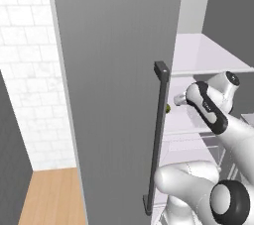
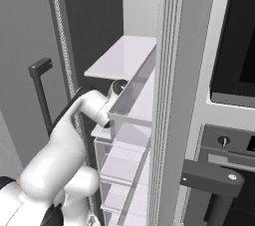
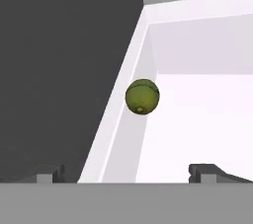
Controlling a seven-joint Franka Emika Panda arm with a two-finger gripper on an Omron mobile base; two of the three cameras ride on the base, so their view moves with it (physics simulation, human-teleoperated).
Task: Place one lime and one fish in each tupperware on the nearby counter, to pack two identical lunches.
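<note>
A green lime (image 3: 142, 96) rests on a white fridge shelf (image 3: 197, 119), close to the shelf's left wall. My gripper (image 3: 128, 173) is open, its two dark fingertips (image 3: 207, 171) spread wide and short of the lime, with nothing between them. In the left base view the lime (image 1: 168, 108) peeks out just past the edge of the open grey fridge door (image 1: 119, 70), with my hand reaching toward it. A strip of the light-brown wood counter (image 1: 49, 199) lies low on the left, below a white tiled wall.
The fridge door's dark bar handle (image 1: 158, 135) stands close to my forearm. White shelves (image 2: 124, 56) and clear drawers (image 2: 119, 165) sit inside the fridge. The right door's bins (image 2: 134, 100) crowd my wrist. A dark oven front (image 2: 234, 46) stands to the right.
</note>
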